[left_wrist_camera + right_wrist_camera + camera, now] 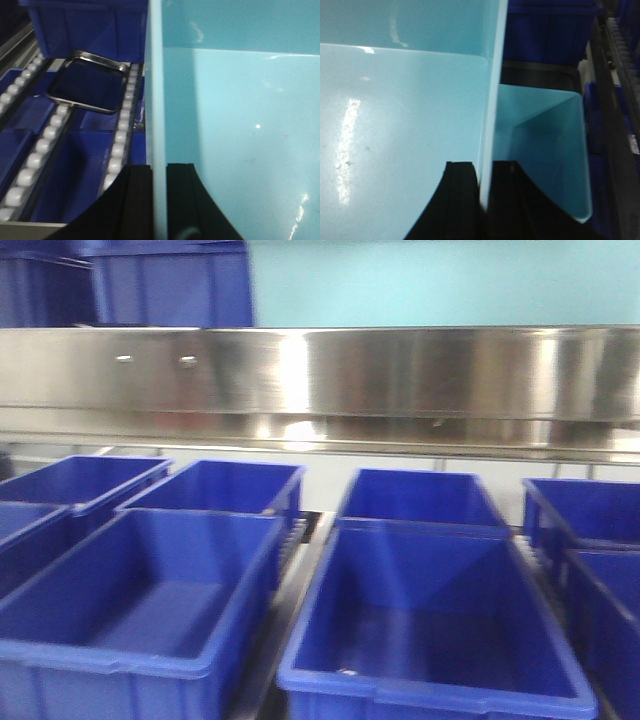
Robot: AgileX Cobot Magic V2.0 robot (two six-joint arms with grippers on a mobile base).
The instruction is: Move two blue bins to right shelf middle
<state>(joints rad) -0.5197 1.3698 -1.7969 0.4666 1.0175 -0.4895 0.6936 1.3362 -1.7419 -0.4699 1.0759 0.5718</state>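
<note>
The held blue bin [395, 125] is gripped by both arms at its side walls. The left gripper [158, 175] has its black fingers [134, 200] clamped on the left wall, one inside and one outside. The right gripper [485, 172] is clamped likewise on the right wall. The second blue bin [545, 150] sits just beside that right wall, lower down (contact cannot be determined). In the front view, a pale blue wall shows above the stainless front rail [400, 370]. Dark blue bins [430, 620] stand in rows below the rail. Roller tracks [120, 145] run beside the left wall.
</note>
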